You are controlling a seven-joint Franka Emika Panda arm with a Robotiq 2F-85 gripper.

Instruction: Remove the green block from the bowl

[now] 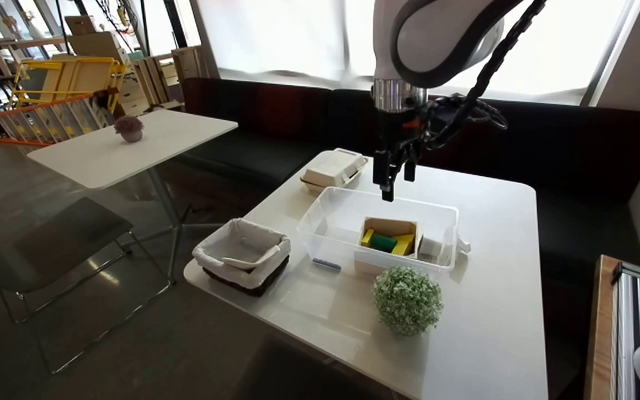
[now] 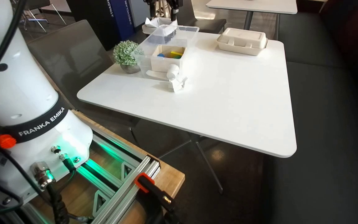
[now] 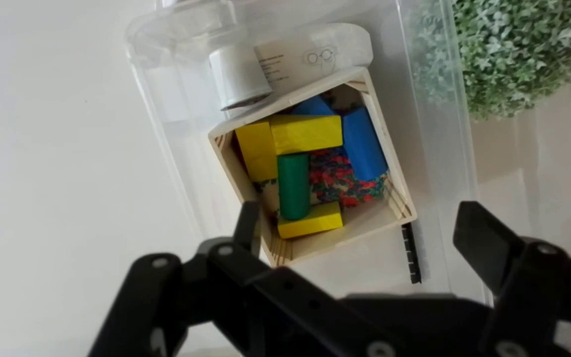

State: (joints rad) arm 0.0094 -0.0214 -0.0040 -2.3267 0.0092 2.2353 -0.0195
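The green block (image 3: 294,186) is a dark green rounded piece lying in a small wooden box (image 3: 347,243), its lower end on a yellow piece. It also shows in an exterior view (image 1: 382,243). The wooden box stands inside the bowl, a translucent whitish rectangular tub (image 1: 320,222) with a flared rim, also seen in an exterior view (image 2: 149,40). My gripper (image 1: 398,184) is open and empty, pointing down above the tub. In the wrist view the fingers (image 3: 360,218) are wide apart, and the green block lies ahead, nearer the left finger. Nothing touches the fingers.
Yellow (image 3: 307,134) and blue (image 3: 365,144) blocks crowd the wooden box. A white cup (image 3: 241,77) lies in the tub beside it. Around the tub are a bushy plant (image 1: 407,300), a cloth-lined basket (image 1: 242,250), a takeout box (image 1: 334,168) and crumpled white paper (image 2: 177,84).
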